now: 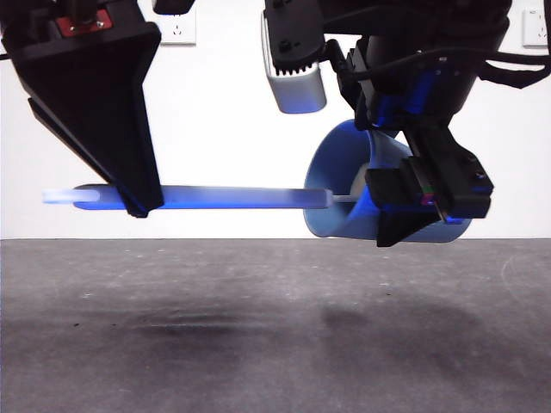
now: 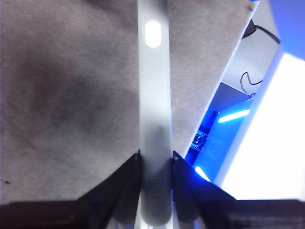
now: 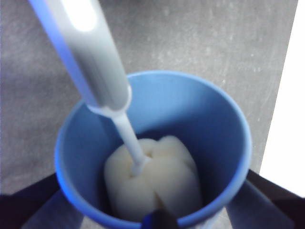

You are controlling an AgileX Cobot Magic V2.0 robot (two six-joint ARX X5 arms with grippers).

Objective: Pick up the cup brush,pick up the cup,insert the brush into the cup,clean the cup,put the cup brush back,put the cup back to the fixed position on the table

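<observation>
The cup brush lies level in the air above the table, and my left gripper is shut on its grey handle. Its cream sponge head is inside the blue cup, resting against the bottom. The cup is held on its side, mouth toward the brush, with my right gripper shut on its wall. In the right wrist view the handle runs down into the cup's mouth.
A white wall with sockets stands behind the table. A white camera housing hangs beside the right arm. The table's edge and a lit area show in the left wrist view.
</observation>
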